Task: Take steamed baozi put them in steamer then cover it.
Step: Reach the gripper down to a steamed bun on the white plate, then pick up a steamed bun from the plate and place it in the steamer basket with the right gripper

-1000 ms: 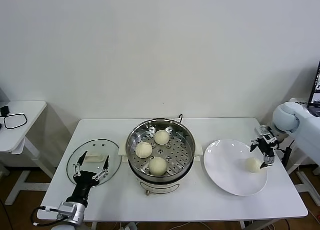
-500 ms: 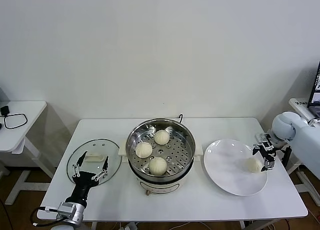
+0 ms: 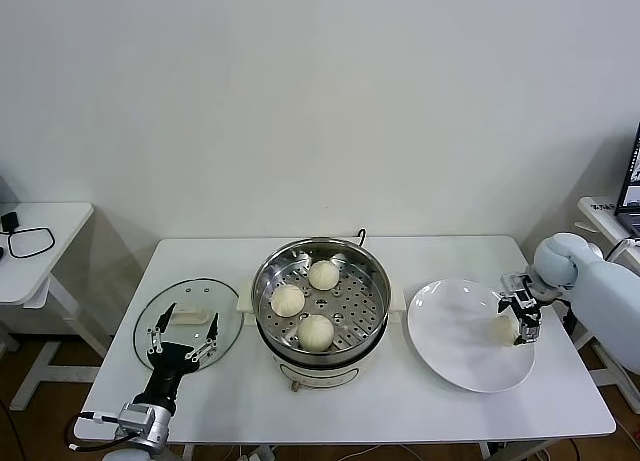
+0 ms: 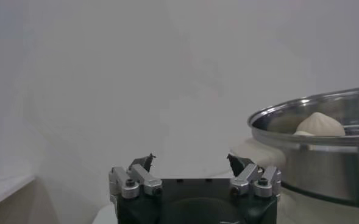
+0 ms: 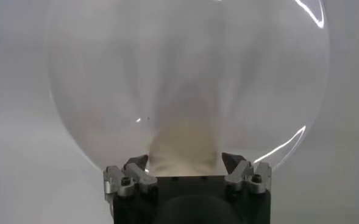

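Note:
The steamer [image 3: 372, 311] stands mid-table, with three steamed baozi on its perforated tray: one at the back [image 3: 323, 274], one on the left [image 3: 288, 299] and one at the front [image 3: 316, 332]. A fourth baozi [image 3: 501, 329] lies on the white plate [image 3: 450, 331]. My right gripper [image 3: 525, 316] is low over that plate, open, its fingertips on either side of this baozi [image 5: 183, 146]. In the right wrist view a narrow gap shows on each side of the bun. My left gripper [image 3: 182, 333] waits open above the glass lid [image 3: 225, 301], holding nothing.
The left wrist view shows the steamer's rim [image 4: 325, 115] with a baozi [image 4: 321, 125] above it. A small side table with a black cable [image 3: 30, 241] stands at the far left. A dark screen [image 3: 632, 181] sits at the right edge.
My right gripper has lowered and slid in toward the baozi on the plate, which now sits between its fingers. The left arm and the steamer's contents have not moved.

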Available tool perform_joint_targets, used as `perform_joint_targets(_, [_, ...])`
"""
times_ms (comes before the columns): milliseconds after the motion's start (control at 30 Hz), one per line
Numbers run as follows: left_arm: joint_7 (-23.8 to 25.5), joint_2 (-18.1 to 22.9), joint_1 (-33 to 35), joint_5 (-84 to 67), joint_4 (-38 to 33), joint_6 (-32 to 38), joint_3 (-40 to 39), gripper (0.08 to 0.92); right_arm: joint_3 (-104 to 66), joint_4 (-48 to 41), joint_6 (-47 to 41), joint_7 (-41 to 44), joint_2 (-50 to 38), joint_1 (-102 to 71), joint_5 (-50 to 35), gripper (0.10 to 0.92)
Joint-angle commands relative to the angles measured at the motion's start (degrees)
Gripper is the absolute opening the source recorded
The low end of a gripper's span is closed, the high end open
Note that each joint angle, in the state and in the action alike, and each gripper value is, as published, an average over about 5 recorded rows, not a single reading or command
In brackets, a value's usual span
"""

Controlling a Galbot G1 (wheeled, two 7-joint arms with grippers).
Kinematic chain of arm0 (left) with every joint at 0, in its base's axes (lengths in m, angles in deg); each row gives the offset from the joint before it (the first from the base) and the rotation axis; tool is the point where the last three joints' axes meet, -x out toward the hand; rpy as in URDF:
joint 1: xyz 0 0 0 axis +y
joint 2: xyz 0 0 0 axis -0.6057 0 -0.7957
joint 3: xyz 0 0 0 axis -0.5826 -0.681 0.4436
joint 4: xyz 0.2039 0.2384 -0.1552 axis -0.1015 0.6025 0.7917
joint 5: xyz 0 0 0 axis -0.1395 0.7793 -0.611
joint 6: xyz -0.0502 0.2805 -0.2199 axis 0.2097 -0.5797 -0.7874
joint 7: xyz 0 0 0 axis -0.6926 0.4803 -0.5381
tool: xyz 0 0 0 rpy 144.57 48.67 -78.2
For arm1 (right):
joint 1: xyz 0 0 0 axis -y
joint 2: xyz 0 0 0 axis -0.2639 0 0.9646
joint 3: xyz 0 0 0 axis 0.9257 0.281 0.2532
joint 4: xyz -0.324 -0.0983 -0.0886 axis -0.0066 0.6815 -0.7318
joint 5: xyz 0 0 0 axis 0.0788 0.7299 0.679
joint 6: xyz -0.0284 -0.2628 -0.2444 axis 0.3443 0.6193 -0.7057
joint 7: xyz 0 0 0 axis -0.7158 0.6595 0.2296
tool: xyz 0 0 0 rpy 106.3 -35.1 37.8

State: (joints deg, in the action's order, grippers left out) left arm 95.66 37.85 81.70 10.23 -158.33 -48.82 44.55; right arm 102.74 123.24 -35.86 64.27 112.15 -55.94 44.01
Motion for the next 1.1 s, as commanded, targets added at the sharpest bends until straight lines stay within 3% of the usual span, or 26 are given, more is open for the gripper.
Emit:
perform_joint_targets(33, [0.1,0.0,0.0,0.0,0.2,0.0,0.0,0.823,-0.8,-0.4,0.2,-0.2,0.6,-0.7,0.9,0.804])
perform_joint_targets(633, [0.0,0.2,-0.1,0.2,-0.1,0.1,-0.7,0.823,-0.4,3.1,-0.6,1.7,-2.5,0.6,-2.7,0.681])
perform_joint_targets(1100, [-0.4,0.1,-0.3,0.4,-0.9,-0.1,-1.9,0.823,25.6,20.9,-10.7,4.5,-15.9,29.3,-32.5,0.711])
